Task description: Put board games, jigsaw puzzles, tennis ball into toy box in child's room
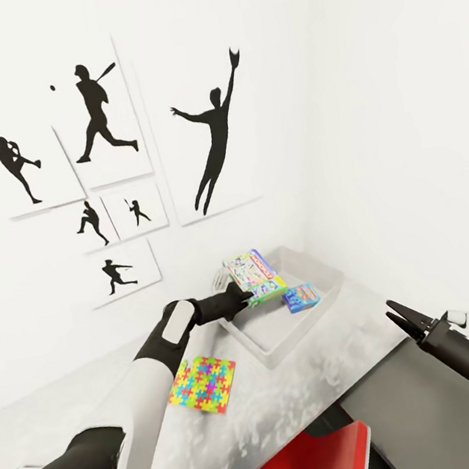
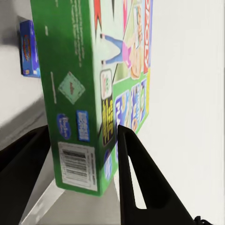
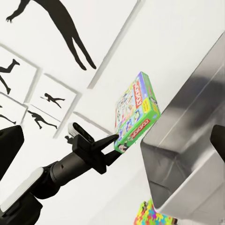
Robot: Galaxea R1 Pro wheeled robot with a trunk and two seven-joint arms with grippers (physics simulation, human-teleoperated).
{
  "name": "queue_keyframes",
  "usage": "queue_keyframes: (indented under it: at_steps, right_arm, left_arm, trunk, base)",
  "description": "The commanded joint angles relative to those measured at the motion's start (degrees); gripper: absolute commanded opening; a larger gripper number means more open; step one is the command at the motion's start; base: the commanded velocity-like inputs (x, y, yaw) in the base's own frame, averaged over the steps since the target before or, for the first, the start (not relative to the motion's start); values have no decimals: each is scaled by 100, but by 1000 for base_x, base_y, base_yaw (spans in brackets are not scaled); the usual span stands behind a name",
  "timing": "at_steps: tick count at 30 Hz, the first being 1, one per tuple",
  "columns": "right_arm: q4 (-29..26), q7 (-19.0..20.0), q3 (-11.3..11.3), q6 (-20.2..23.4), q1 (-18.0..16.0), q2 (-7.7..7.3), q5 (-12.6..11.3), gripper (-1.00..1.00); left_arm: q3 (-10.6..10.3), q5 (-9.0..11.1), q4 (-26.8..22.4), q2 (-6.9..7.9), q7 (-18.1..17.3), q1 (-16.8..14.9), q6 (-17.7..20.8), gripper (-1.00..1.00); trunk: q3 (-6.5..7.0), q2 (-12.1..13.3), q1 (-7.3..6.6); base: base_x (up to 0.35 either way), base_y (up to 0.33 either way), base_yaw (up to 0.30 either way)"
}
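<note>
So the left pincer (image 1: 246, 295) had the green board game (image 1: 255, 277) clamped by one short end, box hanging over the far-left part of the toy box (image 1: 317, 304), which sat at the far end of the counter (image 1: 306, 397) against the wall. The game's long axis ran away from the pincer toward the far wall, and it looked tilted up on edge rather than flat, so my guess is the drop depended on it being past the rim. A blue board game (image 1: 302, 297) already leaned inside. Left arm was reaching out far and forward; the right pincer (image 1: 408, 316) hovered off to the right, jaws wide open, holding nothing. One jigsaw puzzle (image 1: 203, 384) lay on the counter nearer in.
</note>
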Motion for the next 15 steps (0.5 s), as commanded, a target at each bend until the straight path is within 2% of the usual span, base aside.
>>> queue_keyframes:
  at_steps: [1, 3, 7, 8, 10, 11, 13, 15]
  right_arm:
    - [1, 16, -14, 27, -6, -1, -2, 100]
    - [4, 20, -108, 27, -6, -1, -2, 100]
    - [12, 26, -260, 23, -6, 3, 19, 100]
    - [12, 27, -269, 22, -6, 3, 24, 100]
    - [14, 28, -294, 20, -6, 4, 39, 100]
    - [14, 29, -297, 19, -6, 4, 42, 100]
    - [17, 29, -307, 19, -6, 4, 47, 100]
    - [20, 30, -310, 18, -6, 4, 52, 100]
  left_arm:
    - [-54, 3, 1, 0, -24, -5, -12, -100]
    - [-319, 88, 1, 0, -24, -5, -159, -100]
    - [-684, 293, 1, 0, -23, -5, -519, -100]
    - [-722, 344, 1, 0, -23, -5, -546, -100]
    - [-917, 578, 1, 0, -20, -5, -620, -100]
    - [-985, 631, 1, 0, -19, -5, -635, -100]
    - [-1387, 864, -3, 0, -16, -5, -753, -100]
    - [-1536, 1088, -8, 0, -15, -5, -844, -100]
  trunk:
    - [-22, -13, 3]
    - [-40, -13, 3]
    - [-78, -13, 3]
    - [-87, -13, 3]
    - [-106, -13, 3]
    - [-115, -13, 3]
    - [-134, -13, 3]
    - [-153, -13, 3]
  base:
    - [0, 0, 0]
    - [0, 0, 0]
    - [0, 0, 0]
    - [0, 0, 0]
    - [0, 0, 0]
    - [0, 0, 0]
    - [0, 0, 0]
    - [0, 0, 0]
